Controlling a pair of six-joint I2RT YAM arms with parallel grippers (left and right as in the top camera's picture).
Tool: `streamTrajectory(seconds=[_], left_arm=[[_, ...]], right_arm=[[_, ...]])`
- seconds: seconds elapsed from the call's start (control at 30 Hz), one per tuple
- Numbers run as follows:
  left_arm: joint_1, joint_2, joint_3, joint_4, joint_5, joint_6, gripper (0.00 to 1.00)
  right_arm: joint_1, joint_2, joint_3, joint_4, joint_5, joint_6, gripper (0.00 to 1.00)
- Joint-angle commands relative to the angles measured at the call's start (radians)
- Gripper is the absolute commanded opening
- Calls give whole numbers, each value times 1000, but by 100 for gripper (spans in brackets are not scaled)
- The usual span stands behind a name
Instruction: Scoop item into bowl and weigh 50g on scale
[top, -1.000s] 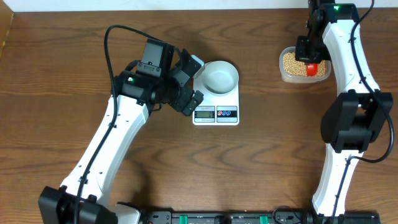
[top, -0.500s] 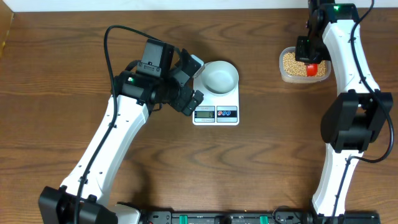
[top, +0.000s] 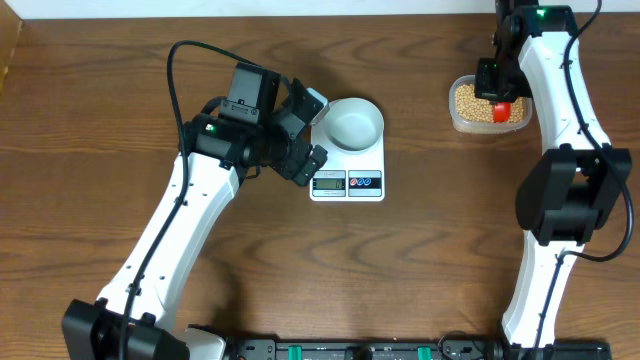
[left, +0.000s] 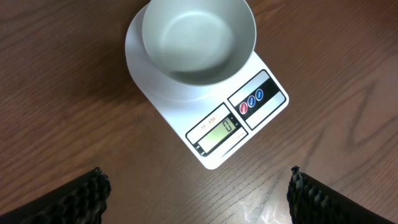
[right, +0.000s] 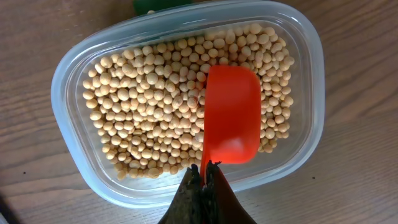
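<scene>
Left gripper (left: 199, 190) fingers wide apart above scale (left: 214, 115), reading 0. Empty bowl (left: 198, 38) on it, top centre. Upper right: right gripper (right: 203, 182) clamped on red scoop (right: 232, 115) over beans (right: 149, 106) in tub (right: 67, 81). Step looks like the first scoop. Next: dig in, lift level.

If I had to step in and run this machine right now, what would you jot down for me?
Left gripper: open, empty, beside the scale.
Right gripper: shut on the scoop, held over the beans in the tub.
Bowl: empty, on the scale; display reads 0.
Done: scoop in hand.
Left: all the scooping, up to 50g.
</scene>
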Motion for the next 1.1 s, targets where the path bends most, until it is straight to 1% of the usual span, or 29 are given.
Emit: streamTrajectory(seconds=[0.0, 1.07], left_arm=[[2, 11, -8, 1, 16, -6, 93], [2, 11, -8, 1, 16, -6, 93]], right_arm=[[-7, 16, 12, -9, -24, -14, 1], [-7, 16, 12, -27, -24, -14, 1]])
